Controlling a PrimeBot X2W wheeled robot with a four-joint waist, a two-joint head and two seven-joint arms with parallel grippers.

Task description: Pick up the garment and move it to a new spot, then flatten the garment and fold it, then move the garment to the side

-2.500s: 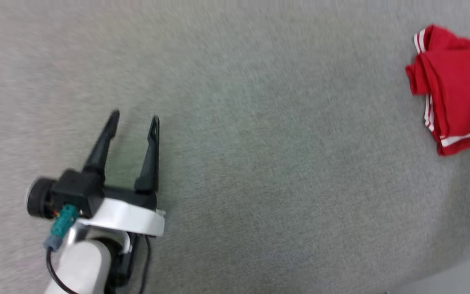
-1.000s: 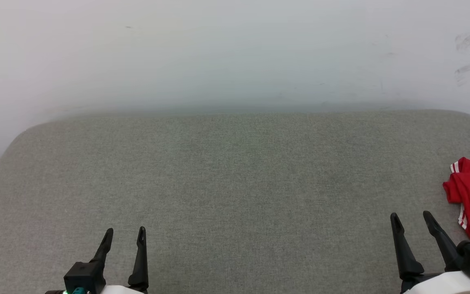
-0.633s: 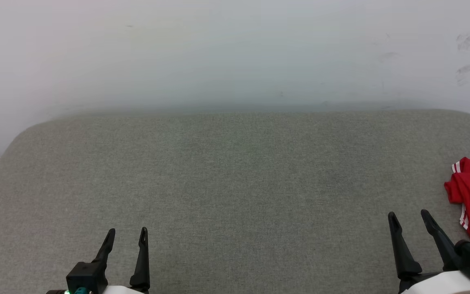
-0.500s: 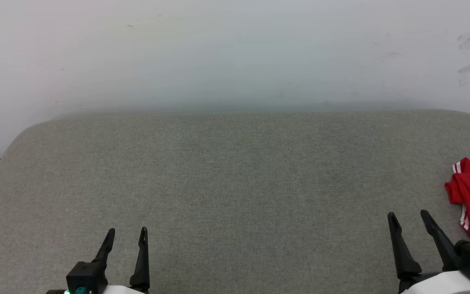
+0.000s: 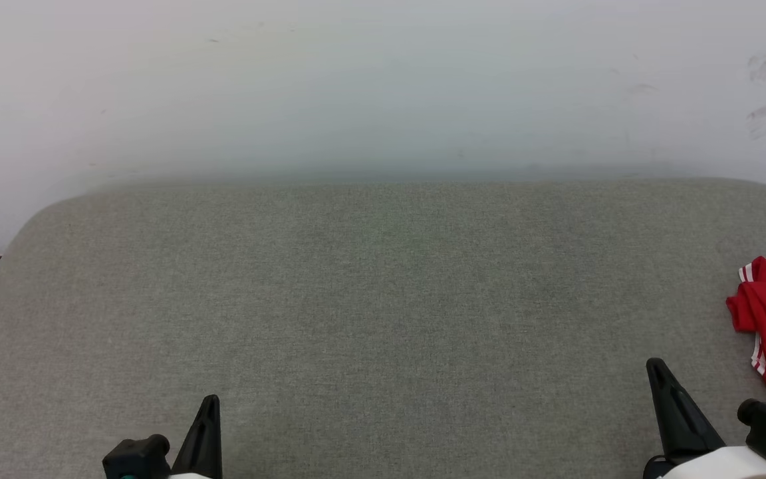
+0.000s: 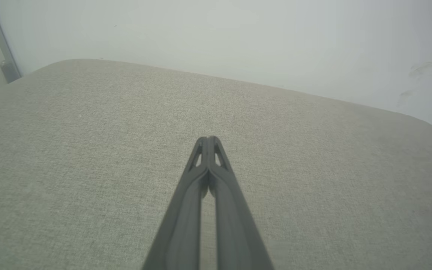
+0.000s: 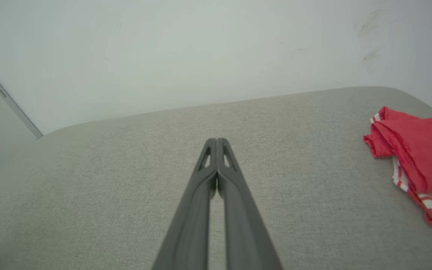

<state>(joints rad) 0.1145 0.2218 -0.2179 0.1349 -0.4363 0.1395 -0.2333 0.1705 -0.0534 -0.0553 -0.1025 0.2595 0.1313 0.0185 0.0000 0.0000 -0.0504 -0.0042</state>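
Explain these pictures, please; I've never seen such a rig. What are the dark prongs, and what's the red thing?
This is a two-armed robot. One picture is from its head camera, looking down at a grey fabric surface before a pale wall. The other two are from wrist cameras, each looking along its own arm's claw. The prongs are the left claw and right claw, both shut, holding nothing. The red thing is a shirt with white stripes, loosely folded at the surface's right side, apart from the right claw.
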